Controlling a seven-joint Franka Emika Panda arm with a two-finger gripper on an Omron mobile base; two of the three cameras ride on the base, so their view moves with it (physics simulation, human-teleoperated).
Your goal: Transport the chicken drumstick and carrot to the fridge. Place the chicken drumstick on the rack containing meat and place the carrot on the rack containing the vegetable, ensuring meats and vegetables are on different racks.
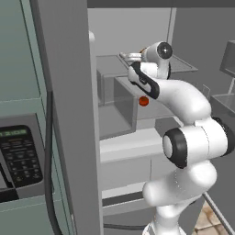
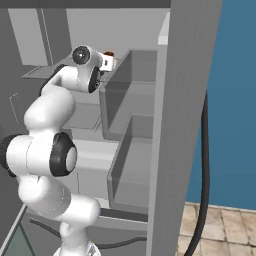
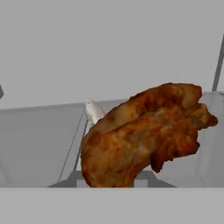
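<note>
One drumstick (image 3: 140,135) | gripped in closed tool (image 2: 107,59), held inside open fridge (image 1: 69,92) over upper shelf | small red item (image 1: 143,101) on lower shelf | advice: confirm meat rack, lower flat, release only once resting.

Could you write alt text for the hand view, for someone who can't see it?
A reddish-brown chicken drumstick hangs close to the camera, thick end low and left. Behind it lie the pale grey inside of the fridge and a flat shelf.
</note>
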